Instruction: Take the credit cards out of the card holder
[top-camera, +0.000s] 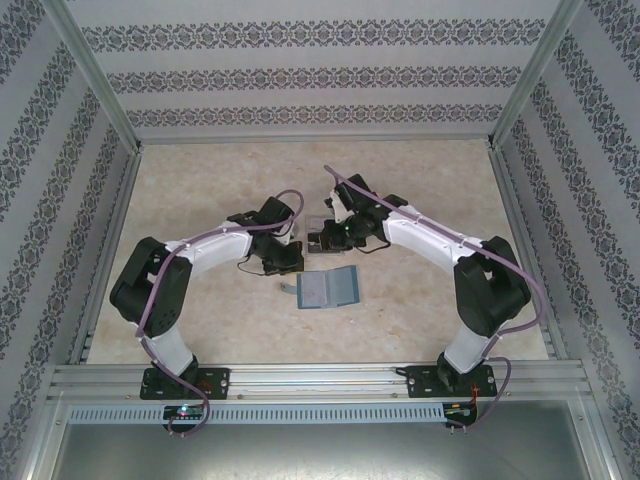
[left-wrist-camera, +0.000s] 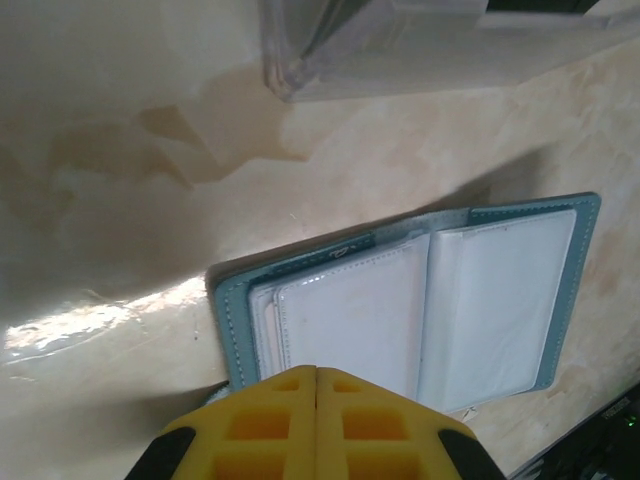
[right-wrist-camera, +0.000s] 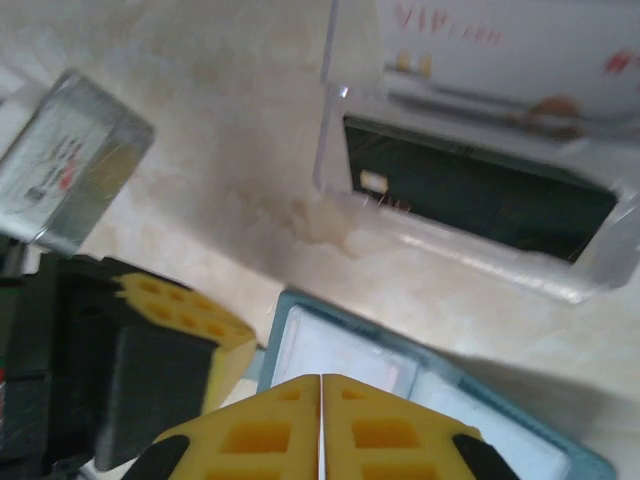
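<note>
With left gripper (left-wrist-camera: 316, 370) shut and right gripper (right-wrist-camera: 320, 378) slightly open, both empty, the light, slick card holder (top-camera: 330, 289), 6 o'clock of the box (top-camera: 316, 226), is judged best pinned by its cover edge.

I see the teal card holder (top-camera: 328, 289) open flat mid-bench; a dark credit card (right-wrist-camera: 470, 195) lies just beyond it

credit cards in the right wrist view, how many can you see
2: a dark card lying in the clear plastic box, and a pale red-lettered card past it. A grey slab far left is unclear; the card holder may hide more.
</note>
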